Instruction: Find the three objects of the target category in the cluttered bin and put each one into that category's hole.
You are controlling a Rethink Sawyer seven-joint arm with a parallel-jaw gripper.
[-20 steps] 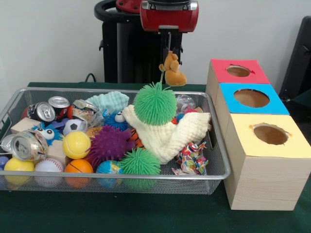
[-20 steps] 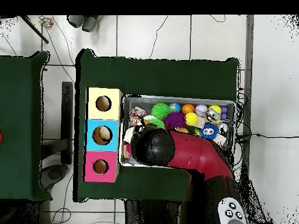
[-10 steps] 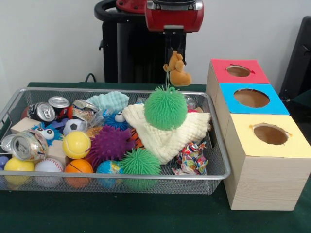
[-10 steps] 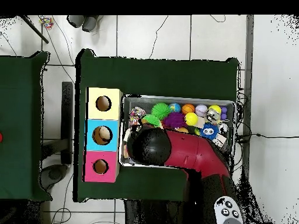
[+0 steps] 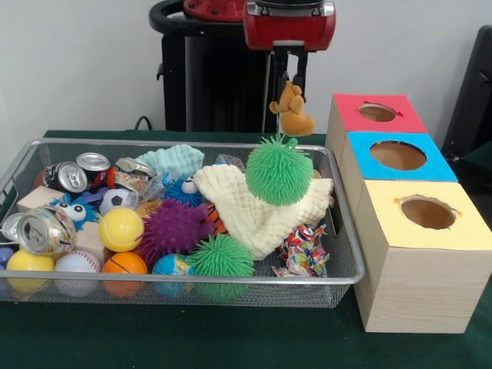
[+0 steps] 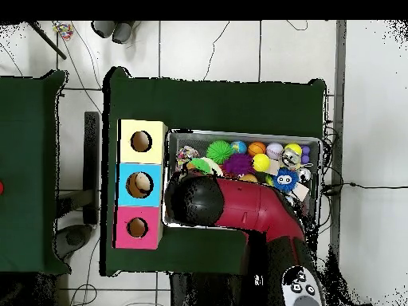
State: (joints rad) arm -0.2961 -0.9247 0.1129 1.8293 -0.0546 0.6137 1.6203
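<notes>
From the front, the gripper (image 5: 289,68) hangs above the far right corner of the wire bin (image 5: 338,273), clenched on a small brown plush toy (image 5: 293,110) that dangles in the air just left of the red box (image 5: 377,113), while a green spiky ball (image 5: 279,170) hangs below the toy over a cream knitted cloth (image 5: 257,207). To the right, 3 boxes stand in a row, red far, blue (image 5: 397,156) in the middle and yellow (image 5: 427,214) near, each with 1 round hole on top. From overhead, the arm (image 6: 239,209) covers the bin's end beside the blue box, hiding gripper and toy.
</notes>
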